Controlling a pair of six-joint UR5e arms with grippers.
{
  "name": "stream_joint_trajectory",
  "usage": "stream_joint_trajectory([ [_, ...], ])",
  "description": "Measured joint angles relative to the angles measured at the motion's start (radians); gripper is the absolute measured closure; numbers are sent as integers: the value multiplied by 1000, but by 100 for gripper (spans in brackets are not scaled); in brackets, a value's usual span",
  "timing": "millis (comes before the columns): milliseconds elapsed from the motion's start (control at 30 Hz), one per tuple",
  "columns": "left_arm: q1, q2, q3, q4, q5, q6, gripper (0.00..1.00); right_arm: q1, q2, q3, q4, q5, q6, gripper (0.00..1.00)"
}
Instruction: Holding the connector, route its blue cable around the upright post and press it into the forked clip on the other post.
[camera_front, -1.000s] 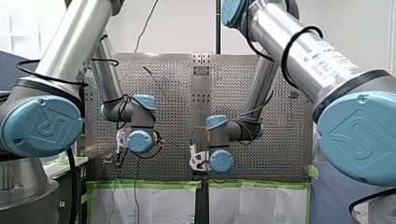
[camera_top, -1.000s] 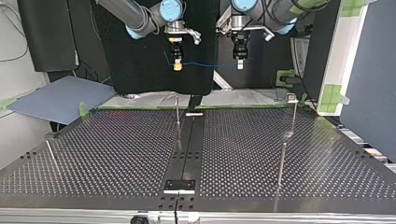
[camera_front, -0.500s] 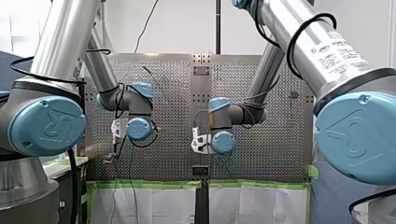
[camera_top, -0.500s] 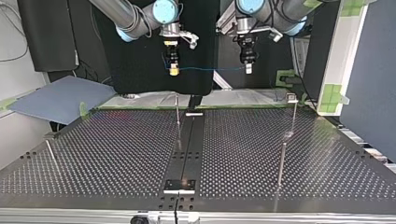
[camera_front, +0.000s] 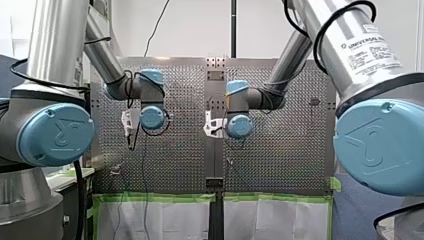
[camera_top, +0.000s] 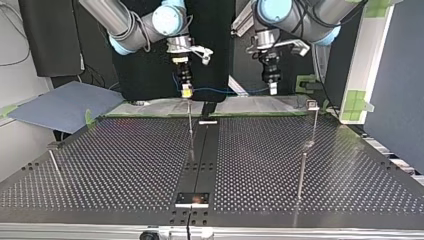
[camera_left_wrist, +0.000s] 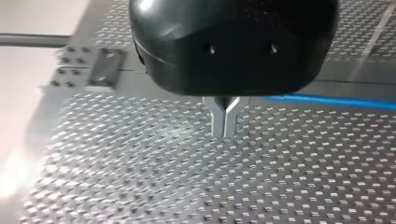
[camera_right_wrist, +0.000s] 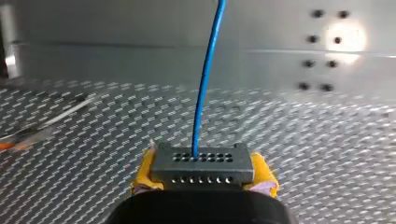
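In the top view my right gripper (camera_top: 186, 90), with yellow pads, hangs just above the thin upright post (camera_top: 190, 127) at the table's middle. It is shut on a dark grey connector (camera_right_wrist: 201, 166). The blue cable (camera_right_wrist: 206, 84) leaves the connector and runs, slightly slack (camera_top: 227, 91), across to my left gripper (camera_top: 273, 89). That gripper's metal fingers (camera_left_wrist: 225, 117) are shut on the cable (camera_left_wrist: 327, 100). A taller post with a small square head (camera_top: 312, 105) stands at the top view's right, under and beside my left gripper.
A shorter post (camera_top: 301, 172) stands nearer the top view's right front, and a leaning rod (camera_top: 55, 165) at its left. A dark centre strip (camera_top: 202, 150) runs down the perforated table. A grey-blue sheet (camera_top: 65, 102) lies off the far left corner.
In the top view both grippers have come up towards the camera, my left one also drifting to the view's right. The cable between them went from straight to slightly sagging.
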Motion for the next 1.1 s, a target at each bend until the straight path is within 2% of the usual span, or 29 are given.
stream_joint_trajectory([
  [400, 34, 103, 42, -103, 1, -57, 100, -30, -107, -102, 107, -107, -1, 100],
  [700, 54, 173, 108, -171, -9, -100, 100, -31, -179, -169, 172, -179, -9, 100],
  [933, 77, 231, 161, -194, -19, -132, 100, -31, -236, -202, 194, -232, -15, 100],
  [1100, 95, 248, 187, -200, -22, -151, 100, -29, -278, -231, 205, -269, -19, 100],
])
